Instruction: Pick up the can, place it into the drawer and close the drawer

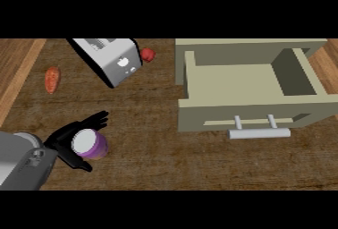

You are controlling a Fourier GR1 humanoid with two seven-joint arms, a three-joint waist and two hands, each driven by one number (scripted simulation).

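Currently the can [89,144] is standing upright at lower left of the frame, purple-sided with a pale flat top, on the counter [198,161]. It is likely handling as light, rigid and smooth-walled, so slipping is the risk; taking it round the middle of its side looks best. The left hand [63,141] is open around it from the left, with the fingers [95,120] still stretched out past the far side and the thumb [80,164] coming under the near side. The right hand is not showing. The open drawer [244,114] is sitting well apart at upper right, handle [259,133] facing the lower edge. A toaster [109,60] is lying at upper left.
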